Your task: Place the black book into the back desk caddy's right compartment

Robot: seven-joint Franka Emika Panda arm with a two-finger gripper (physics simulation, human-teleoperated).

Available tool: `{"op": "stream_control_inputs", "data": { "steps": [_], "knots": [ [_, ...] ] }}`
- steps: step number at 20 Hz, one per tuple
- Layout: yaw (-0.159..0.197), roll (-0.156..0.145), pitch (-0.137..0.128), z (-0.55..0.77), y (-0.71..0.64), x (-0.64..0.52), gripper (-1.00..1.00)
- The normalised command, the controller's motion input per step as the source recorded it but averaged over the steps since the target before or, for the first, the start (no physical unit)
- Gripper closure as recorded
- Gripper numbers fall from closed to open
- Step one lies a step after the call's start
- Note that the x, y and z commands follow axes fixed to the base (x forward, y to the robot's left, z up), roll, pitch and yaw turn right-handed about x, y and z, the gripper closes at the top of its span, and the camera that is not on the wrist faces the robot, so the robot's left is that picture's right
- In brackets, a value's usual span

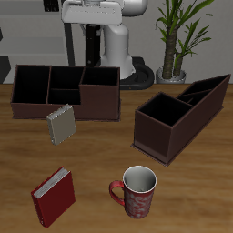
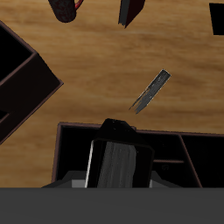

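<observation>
In the wrist view my gripper is shut on the black book, which hangs upright with its pale page edges showing at one side. It is held above the back desk caddy, over its large end section, the right compartment. In the exterior view the back desk caddy stands at the table's back with the right compartment at its end. The arm's white body shows above it. The gripper and the book can be made out there.
A second caddy lies diagonally beside the back one. A grey-tan book stands a little in front of the back caddy. A red book and a red patterned mug stand near the table's front edge. A potted plant stands behind.
</observation>
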Motion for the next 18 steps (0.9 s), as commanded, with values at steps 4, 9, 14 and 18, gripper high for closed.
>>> {"op": "stream_control_inputs", "data": {
  "steps": [4,9,14,18],
  "knots": [
    [0.028,0.020,0.014,-0.04,0.17,-0.23,1.00],
    [0.041,0.038,0.008,-0.09,0.22,-0.22,1.00],
    [0.011,0.021,0.005,-0.04,0.14,-0.08,1.00],
    [0.002,0.004,0.022,-0.08,0.02,0.08,1.00]
  ]
}}
